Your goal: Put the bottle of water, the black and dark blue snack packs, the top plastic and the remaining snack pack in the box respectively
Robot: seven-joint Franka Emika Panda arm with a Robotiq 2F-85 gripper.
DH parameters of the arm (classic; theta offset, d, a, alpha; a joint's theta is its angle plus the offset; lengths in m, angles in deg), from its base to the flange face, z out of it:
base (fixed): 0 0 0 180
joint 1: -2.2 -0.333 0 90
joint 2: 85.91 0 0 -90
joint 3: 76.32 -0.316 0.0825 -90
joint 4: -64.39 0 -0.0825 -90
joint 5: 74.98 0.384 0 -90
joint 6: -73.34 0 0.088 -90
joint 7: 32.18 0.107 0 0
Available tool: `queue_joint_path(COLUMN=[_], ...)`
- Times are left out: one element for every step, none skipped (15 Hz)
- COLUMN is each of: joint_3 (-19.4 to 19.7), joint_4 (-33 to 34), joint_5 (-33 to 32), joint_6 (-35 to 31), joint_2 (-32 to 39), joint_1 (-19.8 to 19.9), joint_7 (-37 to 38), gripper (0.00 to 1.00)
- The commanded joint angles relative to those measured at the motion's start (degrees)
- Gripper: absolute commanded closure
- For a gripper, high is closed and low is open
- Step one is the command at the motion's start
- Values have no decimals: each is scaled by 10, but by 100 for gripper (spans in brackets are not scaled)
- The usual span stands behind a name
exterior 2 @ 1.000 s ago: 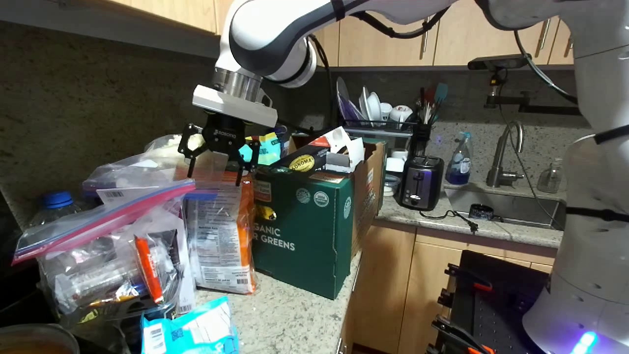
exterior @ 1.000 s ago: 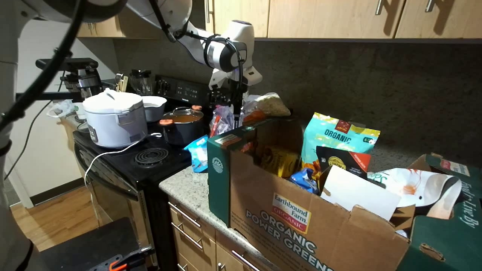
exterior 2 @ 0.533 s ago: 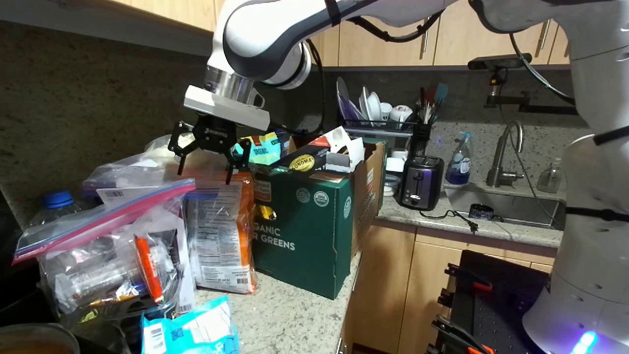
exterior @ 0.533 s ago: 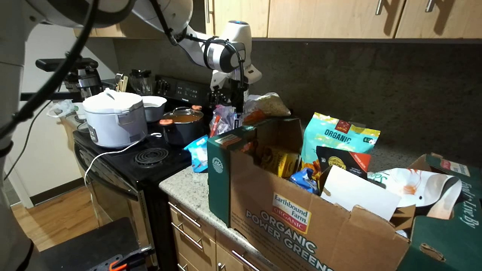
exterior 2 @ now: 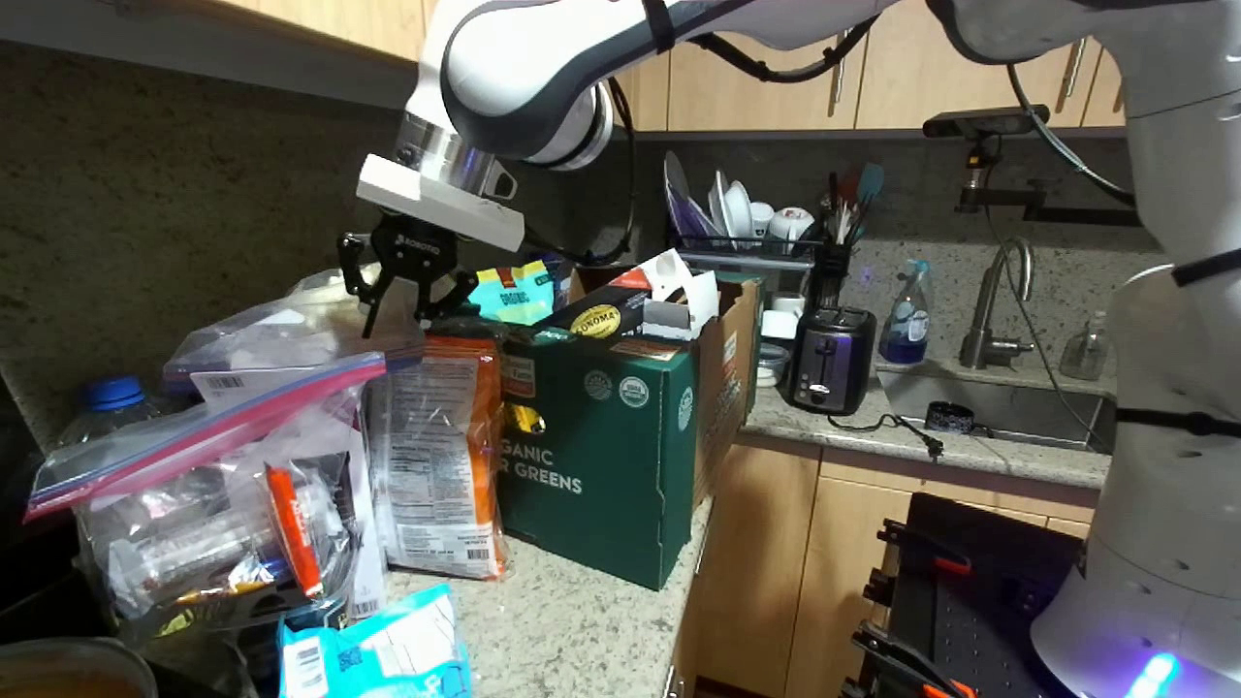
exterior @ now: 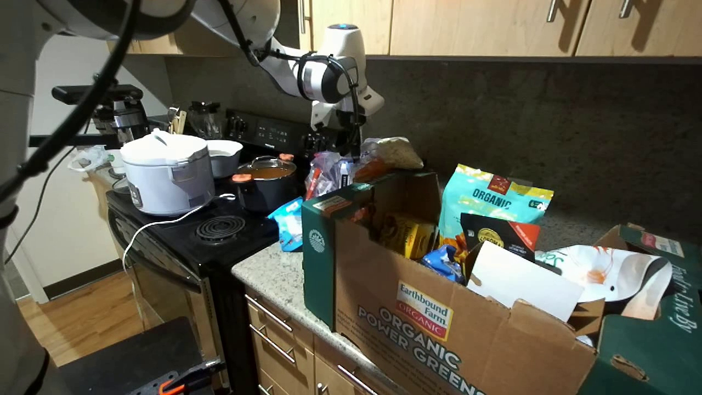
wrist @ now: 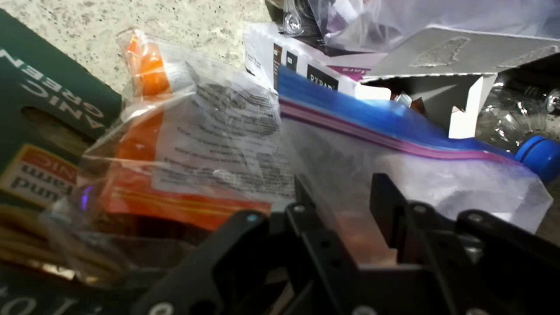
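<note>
Beside the large brown-and-green cardboard box point(exterior: 477, 318) lettered "Earthbound Farm" and "ORGANIC POWER GREENS", the black gripper point(wrist: 341, 180) stands parted, a clear plastic zip bag point(wrist: 415, 168) showing between its tips, and, farther from that box, the clear blue-capped bottle point(exterior 2: 111, 412) is mostly hidden.

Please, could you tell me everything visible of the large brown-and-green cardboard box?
The large brown-and-green cardboard box stands upright on the speckled counter, its top open. Its brown side carries white lettering and a red-and-white label; round white emblems mark its green end. A yellow packet and a turquoise bag show inside.
</note>
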Motion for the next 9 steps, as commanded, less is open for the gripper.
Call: queue_joint_path(joint_3=[15,16,19,23,27,33,39,44,52], joint_4=[-7,-9,-12,-15,-19,-23,-28,-30,-33], joint_5=[-19,-22,-26,-32,-37,-47,-58,-71,-89], joint_6=[-17,-22,-28,-35,-43,-53,-66,-75,-87], joint_2=[-19,-25,-30,-36,-46,-55,-65,-73,-80], joint_1=[-12,-12,-13,-14,-15,-16,-15,-15,-16], joint_7=[24,27,34,41,50,65,81,98,120], gripper=[91,98,100,100,100,100,100,100,100])
